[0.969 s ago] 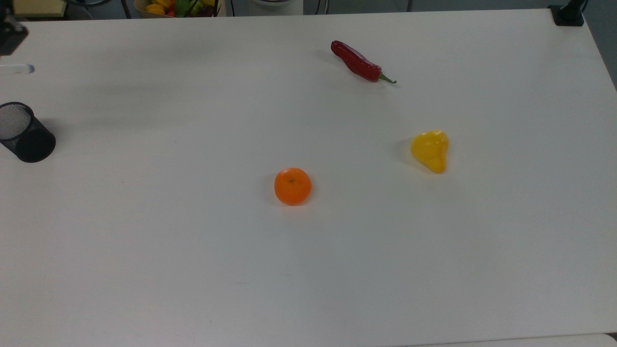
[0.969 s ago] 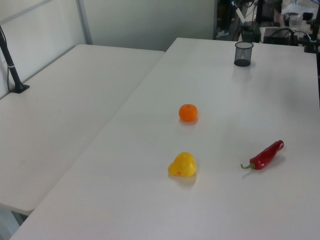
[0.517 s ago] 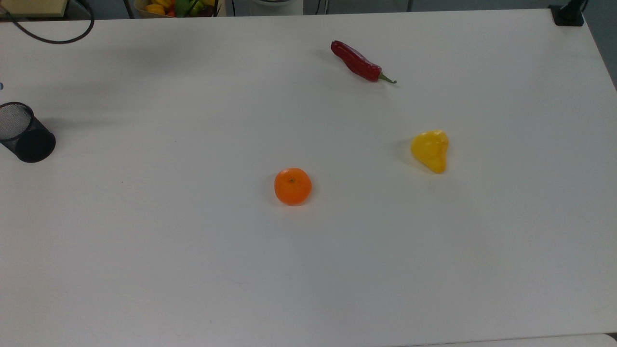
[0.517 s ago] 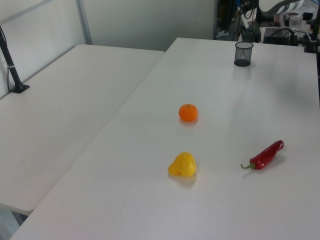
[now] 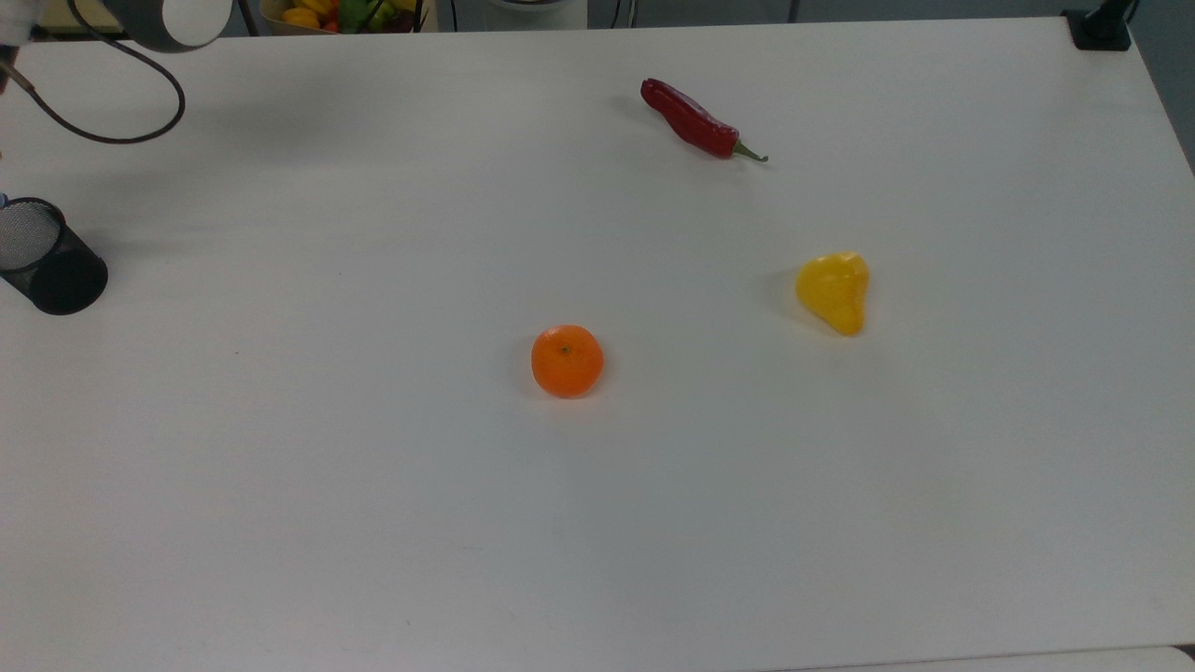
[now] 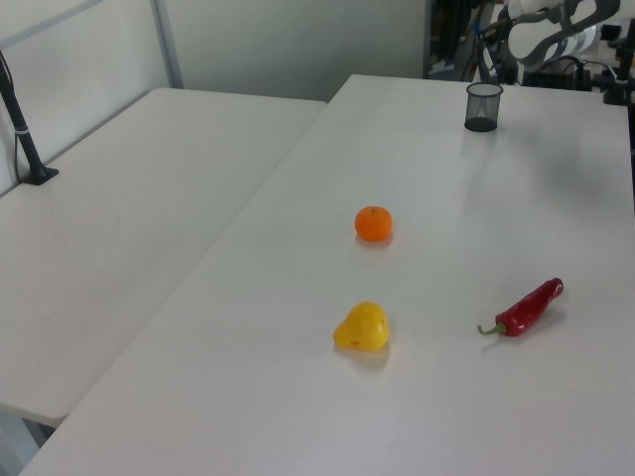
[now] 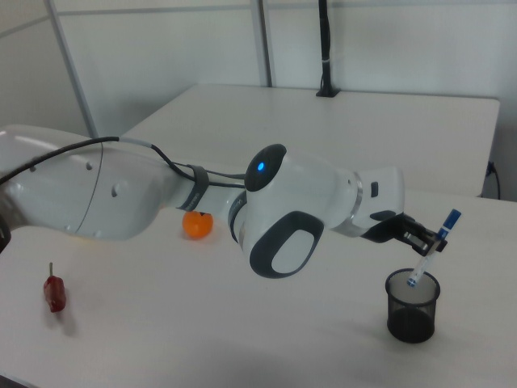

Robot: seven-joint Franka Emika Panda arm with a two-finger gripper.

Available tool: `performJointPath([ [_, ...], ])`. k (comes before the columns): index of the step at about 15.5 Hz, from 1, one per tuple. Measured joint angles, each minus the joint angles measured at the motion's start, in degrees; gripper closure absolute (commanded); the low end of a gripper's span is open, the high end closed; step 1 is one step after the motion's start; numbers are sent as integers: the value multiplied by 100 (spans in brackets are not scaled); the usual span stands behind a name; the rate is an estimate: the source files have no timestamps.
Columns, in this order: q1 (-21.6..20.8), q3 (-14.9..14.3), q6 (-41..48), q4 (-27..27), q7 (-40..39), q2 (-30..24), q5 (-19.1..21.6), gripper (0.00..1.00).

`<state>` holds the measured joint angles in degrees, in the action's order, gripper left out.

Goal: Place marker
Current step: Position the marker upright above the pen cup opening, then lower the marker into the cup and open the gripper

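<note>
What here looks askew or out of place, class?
Little stands out. In the right view the marker leans tilted over the black mesh cup, its lower end inside the rim, held by the gripper, so it is not yet standing in the cup. The orange, yellow pepper and red chili lie undisturbed.

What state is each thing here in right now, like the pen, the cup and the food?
marker: tilted, held above the cup, lower end at its rim.
gripper: shut on the marker.
mesh cup: upright.
orange: resting on the table.
chili: lying flat.
yellow pepper: lying on its side.
</note>
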<state>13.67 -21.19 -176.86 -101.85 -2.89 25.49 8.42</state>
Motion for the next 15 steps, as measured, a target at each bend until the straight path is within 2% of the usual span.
performJointPath([
  [7,-38,28,-458,-293,0,244,0,100],
  [9,-55,36,-459,-368,-1,252,0,92],
  [10,-62,38,-459,-395,-1,254,0,78],
  [13,-101,41,-459,-422,-3,258,-1,56],
  [14,-114,41,-459,-423,-3,258,-1,41],
  [15,-126,42,-459,-423,-4,258,-1,19],
])
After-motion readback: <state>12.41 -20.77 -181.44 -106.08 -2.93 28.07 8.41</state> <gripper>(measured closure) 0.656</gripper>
